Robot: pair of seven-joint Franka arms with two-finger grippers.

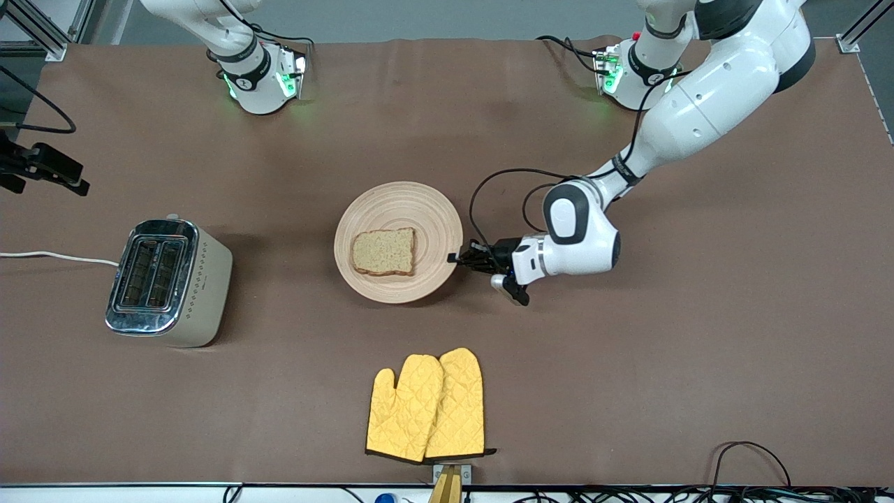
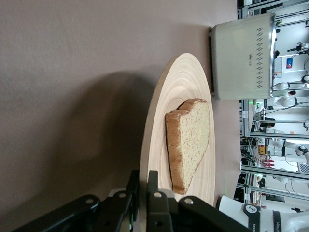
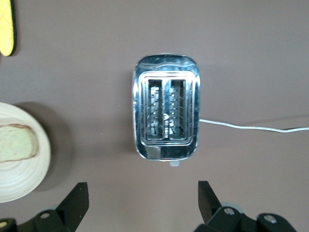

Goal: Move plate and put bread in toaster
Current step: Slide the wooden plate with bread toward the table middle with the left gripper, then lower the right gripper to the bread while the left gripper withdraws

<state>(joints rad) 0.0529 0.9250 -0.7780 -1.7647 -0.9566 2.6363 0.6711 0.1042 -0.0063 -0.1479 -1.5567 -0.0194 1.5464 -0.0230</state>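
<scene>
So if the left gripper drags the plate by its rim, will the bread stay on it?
Probably. The bread lies flat mid-plate, and the plate looks stiff and shallow. The left gripper pinches only its rim, so it may tilt, and the slice could slide.

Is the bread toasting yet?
Not yet. The bread lies on the plate, and the toaster slots are empty. The left gripper is shut on the plate's rim, so plate moving is in hand. The right gripper hangs open over the toaster.
</scene>
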